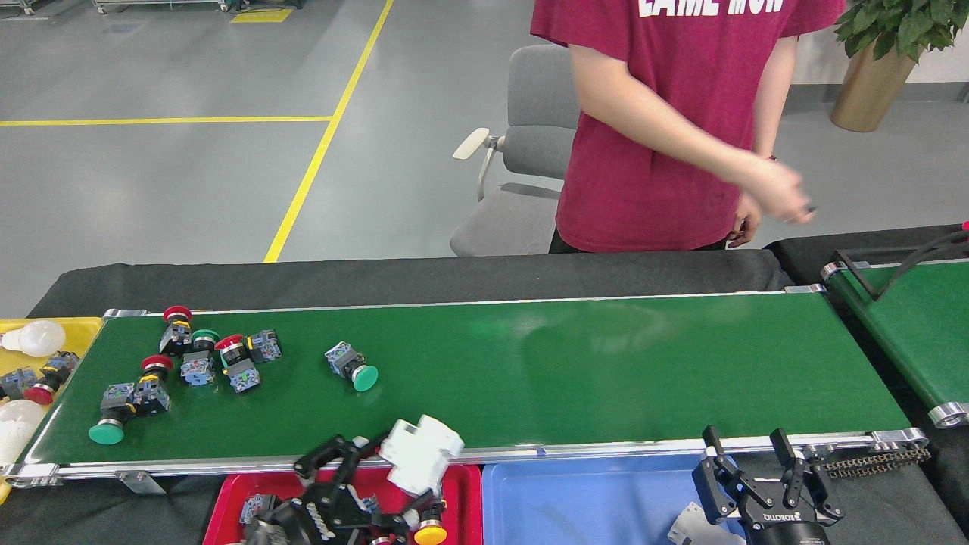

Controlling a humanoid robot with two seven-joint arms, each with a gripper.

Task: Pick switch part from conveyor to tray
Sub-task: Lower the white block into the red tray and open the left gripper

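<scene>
Pinching a white switch part [420,453] between its fingers, the left gripper [378,473] grips rigid, light plastic by its blocky sides, just above the red tray [227,496].

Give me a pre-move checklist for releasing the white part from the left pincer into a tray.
1. Left pincer shut on the white part: ok.
2. Part fully over a tray: not ok; it straddles the conveyor's near frame edge, only partly above the red tray.
3. Drop spot free: cannot tell; the pincer hides much of the red tray, which already holds switch parts such as the yellow-capped one.
4. Blue tray has bare room: ok.
5. Right pincer clear of the left: ok, open at the blue tray's right end.
6. Person's hand off the belt: ok.
</scene>
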